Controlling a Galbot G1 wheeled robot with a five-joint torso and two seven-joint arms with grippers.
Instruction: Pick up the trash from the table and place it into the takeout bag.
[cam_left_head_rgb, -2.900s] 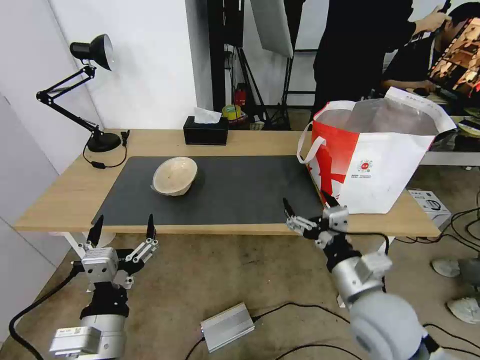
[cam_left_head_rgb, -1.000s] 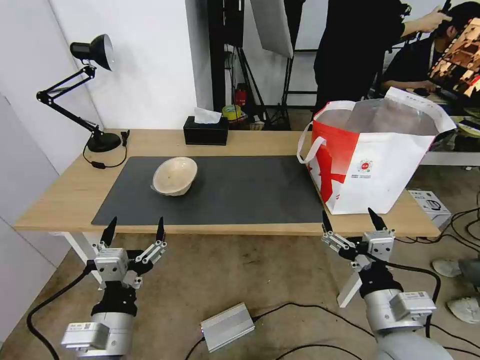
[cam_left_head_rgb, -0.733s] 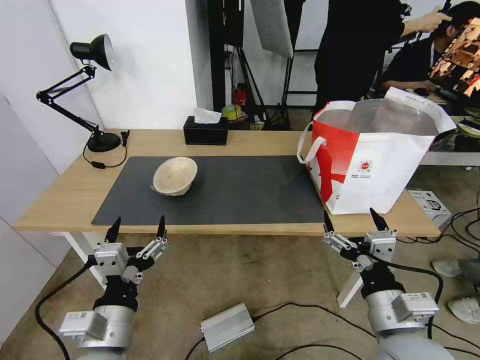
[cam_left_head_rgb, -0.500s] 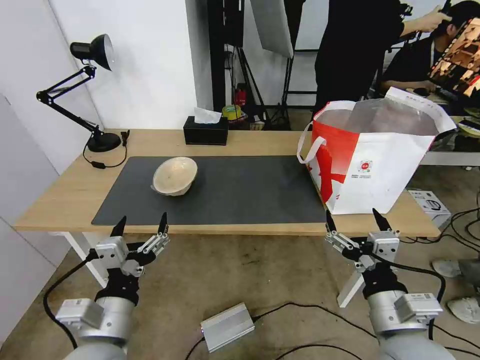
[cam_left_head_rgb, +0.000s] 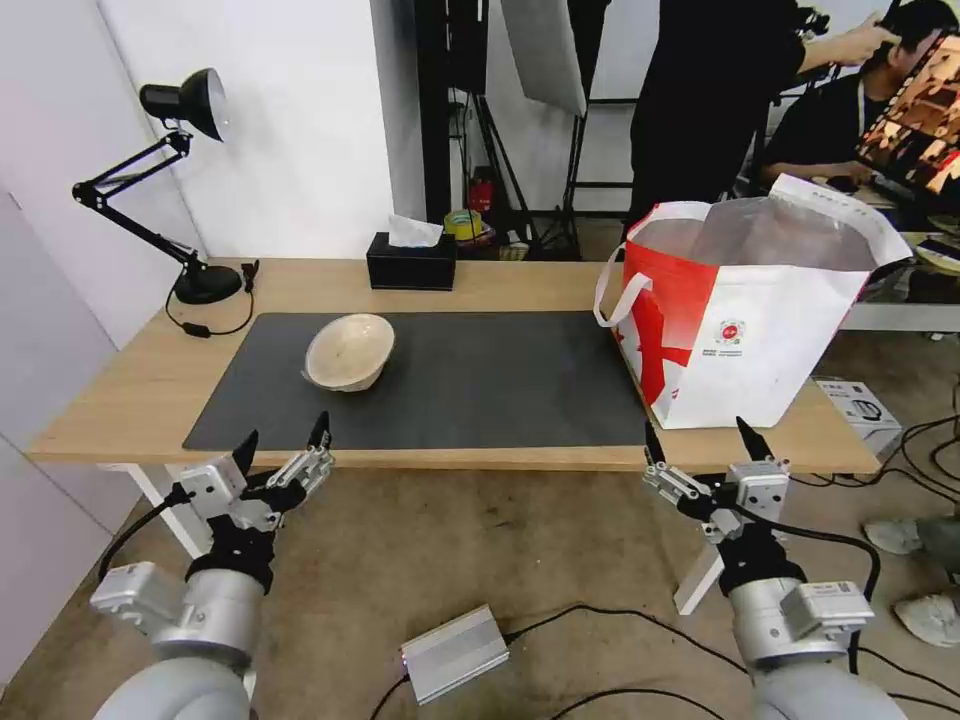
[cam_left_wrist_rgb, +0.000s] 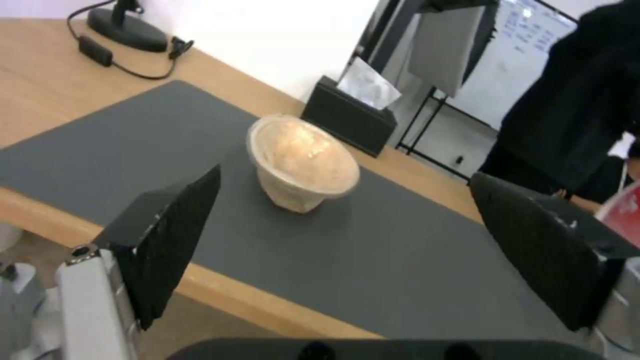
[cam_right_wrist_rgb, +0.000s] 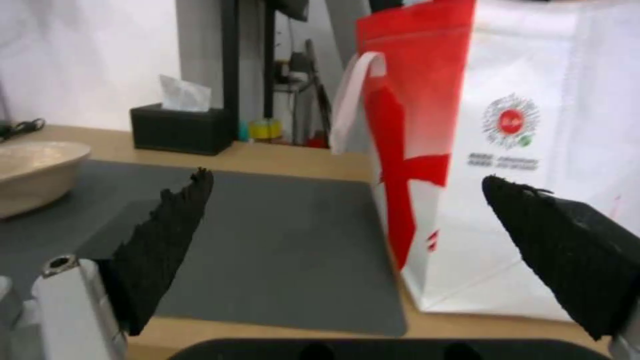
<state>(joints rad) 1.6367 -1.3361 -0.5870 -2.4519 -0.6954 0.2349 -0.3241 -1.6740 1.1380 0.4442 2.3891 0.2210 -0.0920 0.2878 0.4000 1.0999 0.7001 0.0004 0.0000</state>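
Beige bowl (cam_left_head_rgb: 349, 351) sits tilted on the mat (cam_left_head_rgb: 480, 385), well left of the takeout bag (cam_left_head_rgb: 745, 320). Looks light, thin, rigid; best pinched at the rim. Left claw (cam_left_head_rgb: 280, 450) spread, above the surface edge; right claw (cam_left_head_rgb: 698, 450) spread, just below the bag.

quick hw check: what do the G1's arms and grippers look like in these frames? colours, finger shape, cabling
Both arms are silver-grey metal cylinders with black wrist collars. The left gripper and right gripper are matching two-finger units: silver blocks with linkage bars carrying black, pointed, wedge-shaped fingers with a textured face. A black cable loops off each wrist. A small white label with dark print sits on a silver box at the right forearm.
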